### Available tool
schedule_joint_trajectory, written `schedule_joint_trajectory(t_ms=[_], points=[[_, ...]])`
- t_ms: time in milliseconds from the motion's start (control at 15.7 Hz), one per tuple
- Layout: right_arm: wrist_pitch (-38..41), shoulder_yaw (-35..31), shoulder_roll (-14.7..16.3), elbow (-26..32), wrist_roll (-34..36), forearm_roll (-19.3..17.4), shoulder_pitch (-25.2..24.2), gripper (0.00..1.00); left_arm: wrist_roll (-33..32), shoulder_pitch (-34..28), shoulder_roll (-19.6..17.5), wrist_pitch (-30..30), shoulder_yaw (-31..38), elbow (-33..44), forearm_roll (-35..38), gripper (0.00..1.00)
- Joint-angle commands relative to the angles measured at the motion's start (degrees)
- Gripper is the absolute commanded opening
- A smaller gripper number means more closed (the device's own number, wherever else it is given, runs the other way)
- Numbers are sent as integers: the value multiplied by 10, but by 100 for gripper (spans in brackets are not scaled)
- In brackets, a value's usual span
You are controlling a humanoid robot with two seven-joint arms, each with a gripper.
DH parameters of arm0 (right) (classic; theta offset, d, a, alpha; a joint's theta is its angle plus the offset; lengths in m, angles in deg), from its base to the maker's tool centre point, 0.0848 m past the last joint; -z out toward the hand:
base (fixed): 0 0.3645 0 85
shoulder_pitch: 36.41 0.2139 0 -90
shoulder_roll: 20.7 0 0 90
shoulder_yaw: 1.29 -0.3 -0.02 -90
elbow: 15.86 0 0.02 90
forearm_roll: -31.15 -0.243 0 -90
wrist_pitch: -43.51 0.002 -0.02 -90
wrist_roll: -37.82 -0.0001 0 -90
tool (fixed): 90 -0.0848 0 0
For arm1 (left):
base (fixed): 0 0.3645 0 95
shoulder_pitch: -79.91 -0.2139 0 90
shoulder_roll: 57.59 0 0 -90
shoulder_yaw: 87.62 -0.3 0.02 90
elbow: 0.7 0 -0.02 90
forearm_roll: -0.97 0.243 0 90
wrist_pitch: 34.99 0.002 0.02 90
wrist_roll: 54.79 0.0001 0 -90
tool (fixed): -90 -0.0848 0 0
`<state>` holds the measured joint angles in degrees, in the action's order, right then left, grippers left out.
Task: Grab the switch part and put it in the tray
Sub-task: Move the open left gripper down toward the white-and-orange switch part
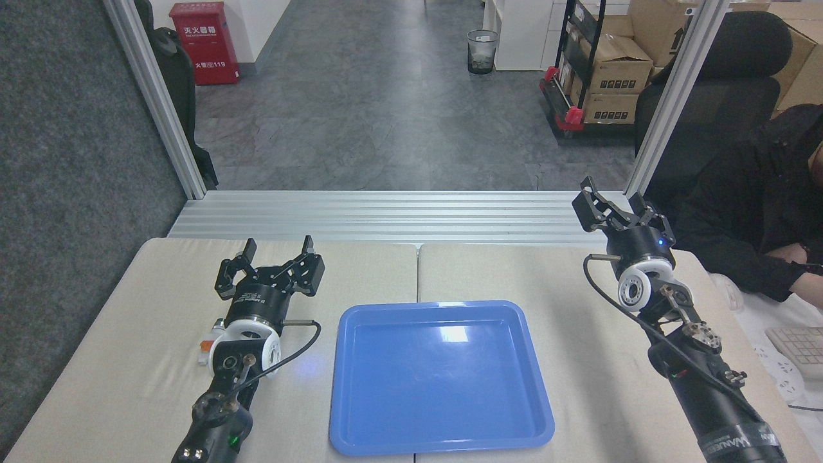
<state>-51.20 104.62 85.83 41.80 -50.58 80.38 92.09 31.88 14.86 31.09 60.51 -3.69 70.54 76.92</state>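
Observation:
The switch part (206, 345) lies on the beige table at the left; only a sliver of its white body and orange piece shows, the rest hidden behind my left wrist. My left gripper (276, 248) is open and empty, raised above and just beyond the part. The glossy blue tray (440, 376) sits empty in the middle of the table, to the right of the left arm. At the table's far right corner my right gripper (616, 196) is held up, open, nothing between its fingers.
A person in black sits at the right beside a keyboard (800, 350). Aluminium frame posts (154, 96) stand at the table's far corners, with a ribbed metal strip (386, 215) along the far edge.

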Motion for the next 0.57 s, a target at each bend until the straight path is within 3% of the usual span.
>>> schedule_joint_trajectory(t_ms=[0, 382, 509], points=[[0, 0, 1, 0, 0, 0, 0, 99, 0, -1, -16, 0, 15, -9, 0, 100], [0, 0, 0, 0, 0, 0, 0, 99, 0, -10, -17, 0, 17, -11, -2, 100], [0, 0, 0, 0, 0, 0, 0, 99, 1, -24, -32, -1, 47, -45, 0, 100]])
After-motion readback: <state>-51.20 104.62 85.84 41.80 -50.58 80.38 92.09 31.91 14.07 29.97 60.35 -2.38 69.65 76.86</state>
